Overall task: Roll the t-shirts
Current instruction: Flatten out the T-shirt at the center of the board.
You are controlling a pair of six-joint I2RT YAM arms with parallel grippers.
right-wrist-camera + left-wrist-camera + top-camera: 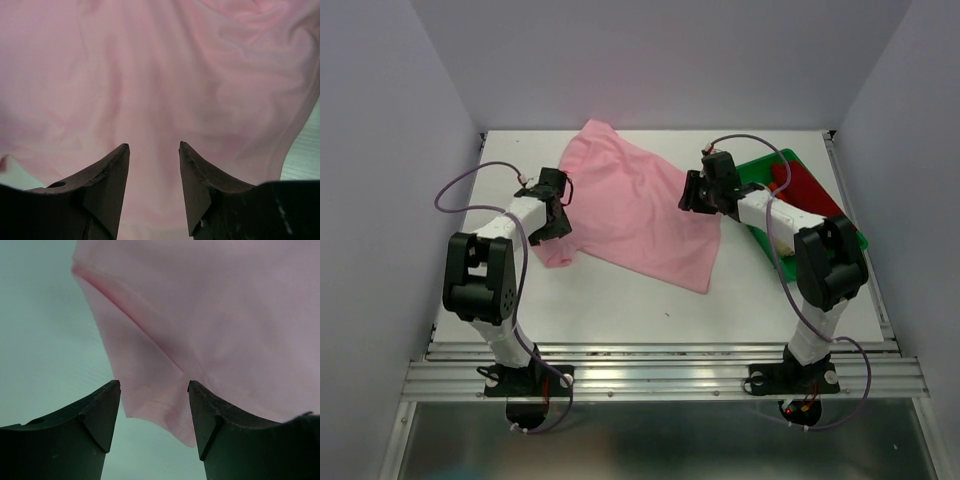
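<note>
My left claw point(560, 205) hangs over the left edge of the pink t-shirt point(635, 205), and my right claw point(695, 192) over its right edge, so the shirt lies between the two. It is spread loosely on the white table point(620, 310), set on a slant, with one corner toward the far wall and its hem toward the near right.

From my left wrist, the left claw point(152, 385) is spread wide, its two dark fingers point(95, 415) well apart and pinching nothing. The shirt point(210, 315) fills the upper right of that view. A sleeve corner with its stitched hem reaches down into the gap between the fingers, lying on the table beneath them. Bare table shows to the left.

From my right wrist, the right claw point(152, 145) is spread too, with nothing caught in it. Pink cloth point(150, 70) in soft wrinkles lies under it and ahead of it, filling nearly the whole view. Only a sliver of table shows at the right, past the hem.

Just beyond my right claw sits the green tray point(765, 165) at the table's far right, with a dark red t-shirt point(808, 185) in it — my right arm crosses over it.
</note>
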